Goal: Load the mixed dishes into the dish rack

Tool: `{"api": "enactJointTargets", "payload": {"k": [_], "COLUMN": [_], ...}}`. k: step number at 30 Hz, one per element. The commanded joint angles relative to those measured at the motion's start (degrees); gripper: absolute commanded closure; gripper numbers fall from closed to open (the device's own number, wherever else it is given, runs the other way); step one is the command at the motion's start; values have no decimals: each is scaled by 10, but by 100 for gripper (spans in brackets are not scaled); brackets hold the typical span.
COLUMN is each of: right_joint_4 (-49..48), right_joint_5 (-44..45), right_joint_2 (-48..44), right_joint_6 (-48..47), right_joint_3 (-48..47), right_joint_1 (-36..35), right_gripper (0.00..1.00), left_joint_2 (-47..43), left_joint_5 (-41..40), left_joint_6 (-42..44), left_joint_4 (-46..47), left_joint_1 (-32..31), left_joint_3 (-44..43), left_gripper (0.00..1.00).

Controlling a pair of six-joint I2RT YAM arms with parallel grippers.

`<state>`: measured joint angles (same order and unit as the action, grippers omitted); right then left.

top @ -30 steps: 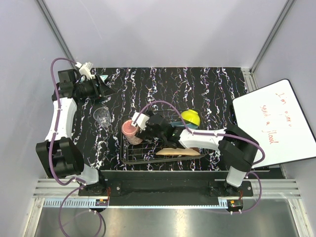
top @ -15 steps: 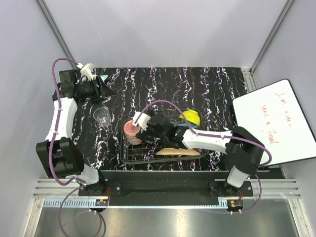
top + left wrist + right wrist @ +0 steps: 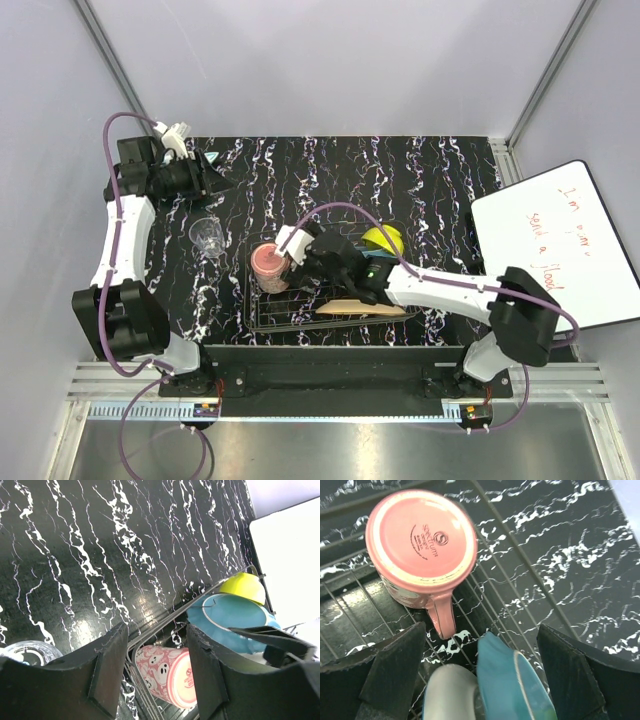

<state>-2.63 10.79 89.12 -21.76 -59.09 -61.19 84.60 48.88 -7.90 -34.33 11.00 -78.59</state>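
The pink mug (image 3: pixel 420 535) stands upside down in the left end of the dish rack (image 3: pixel 512 607), its handle toward my right gripper (image 3: pixel 481 630). That gripper is wide open just to the right of the mug and touches nothing; the teal plate (image 3: pixel 512 685) stands on edge below its fingers. From above, the mug (image 3: pixel 268 265), right gripper (image 3: pixel 297 266), yellow-green bowl (image 3: pixel 385 240) and tan plate (image 3: pixel 365 308) all sit within the rack (image 3: pixel 300 322). My left gripper (image 3: pixel 212 182) hovers open and empty at the far left, above the small clear glass (image 3: pixel 207 235) on the table.
A whiteboard (image 3: pixel 555 250) with red writing lies off the table's right edge. A grey-white plate edge (image 3: pixel 447 692) leans beside the teal plate. The left wrist view shows the glass (image 3: pixel 27 652), the mug (image 3: pixel 170 672) and the bowl (image 3: pixel 244 586) far below.
My right gripper has opened to its widest beside the mug, and the right arm's elbow has swung to the right. The left arm has barely moved.
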Motion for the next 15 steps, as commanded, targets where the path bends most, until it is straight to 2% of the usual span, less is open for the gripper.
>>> {"api": "enactJointTargets", "payload": {"k": [1,6,11,15], "right_joint_4": [0,-5,-30,-24], "right_joint_5": [18,30,106,117], "right_joint_2": [-69,-91,-105,-157], "right_joint_6": [14,15,28,79], "right_joint_3": [-37,-61,-48,-31], "right_joint_1": [-6,-7,2,52], "right_gripper": [0,0,0,0], "left_joint_2": [-2,-25,-65,-76], "left_joint_5": [2,-33,-73,-82], "left_joint_6": [72,222,279,302], "left_joint_4": [-36,-117,-141,-170], "left_joint_1": [-21,-70,-135,-168], "left_joint_3": [-45,-34,9,3], "left_gripper": [46,47,47,50]}}
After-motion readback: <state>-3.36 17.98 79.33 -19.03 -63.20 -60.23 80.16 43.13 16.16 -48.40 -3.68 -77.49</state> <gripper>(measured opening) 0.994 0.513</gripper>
